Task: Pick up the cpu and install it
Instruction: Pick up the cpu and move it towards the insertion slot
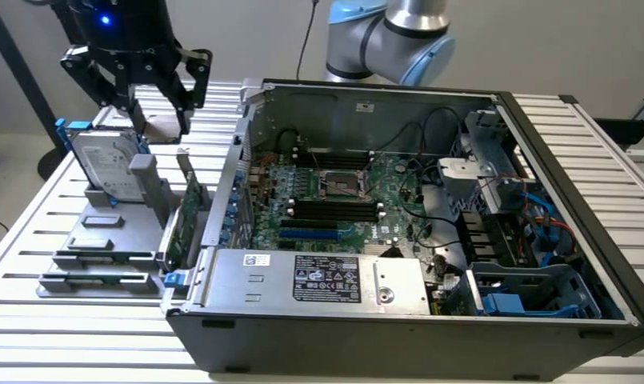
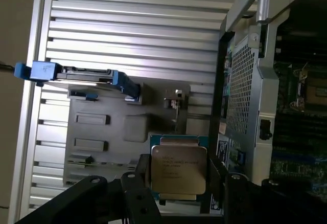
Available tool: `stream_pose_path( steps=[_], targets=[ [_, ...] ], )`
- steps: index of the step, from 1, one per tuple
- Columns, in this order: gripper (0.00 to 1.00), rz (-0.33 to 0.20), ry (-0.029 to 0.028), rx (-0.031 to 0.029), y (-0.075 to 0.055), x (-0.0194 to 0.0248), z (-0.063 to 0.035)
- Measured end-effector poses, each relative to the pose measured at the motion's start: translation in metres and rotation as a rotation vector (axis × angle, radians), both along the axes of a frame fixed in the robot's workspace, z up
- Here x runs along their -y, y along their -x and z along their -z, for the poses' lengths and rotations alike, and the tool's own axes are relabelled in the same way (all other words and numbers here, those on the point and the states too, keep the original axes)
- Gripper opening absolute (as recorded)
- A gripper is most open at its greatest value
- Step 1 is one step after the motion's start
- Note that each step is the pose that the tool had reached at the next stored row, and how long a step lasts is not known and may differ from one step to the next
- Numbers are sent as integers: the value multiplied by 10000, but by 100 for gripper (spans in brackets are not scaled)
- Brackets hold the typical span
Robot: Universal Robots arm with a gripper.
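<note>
Hand [image 1: 162,120] pinches cpu [image 2: 178,170] by its edges, held clear above grey parts tray [image 1: 106,236] on table [image 1: 44,320], beside open PC case [image 1: 300,340]. Pick looks done; install calls for level carry, squared w/ mobo socket [image 1: 341,186].

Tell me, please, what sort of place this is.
Most likely a robotics lab bench for computer assembly: there is a robot arm and a slatted metal table carrying an open computer case and a grey tray of loose parts.
</note>
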State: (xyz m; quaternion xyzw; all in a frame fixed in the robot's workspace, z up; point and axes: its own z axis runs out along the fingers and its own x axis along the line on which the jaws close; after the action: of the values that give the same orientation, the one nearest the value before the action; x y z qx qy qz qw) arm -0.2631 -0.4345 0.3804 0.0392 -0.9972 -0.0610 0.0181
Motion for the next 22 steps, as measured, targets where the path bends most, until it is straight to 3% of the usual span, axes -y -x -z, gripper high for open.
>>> stream_pose_path(
  steps=[10,15,22],
  targets=[
    [55,-5,-290,1,-454,0,0],
    [55,-5,-342,1,-679,0,1],
    [55,-5,-350,1,-997,-2,26]
  ],
)
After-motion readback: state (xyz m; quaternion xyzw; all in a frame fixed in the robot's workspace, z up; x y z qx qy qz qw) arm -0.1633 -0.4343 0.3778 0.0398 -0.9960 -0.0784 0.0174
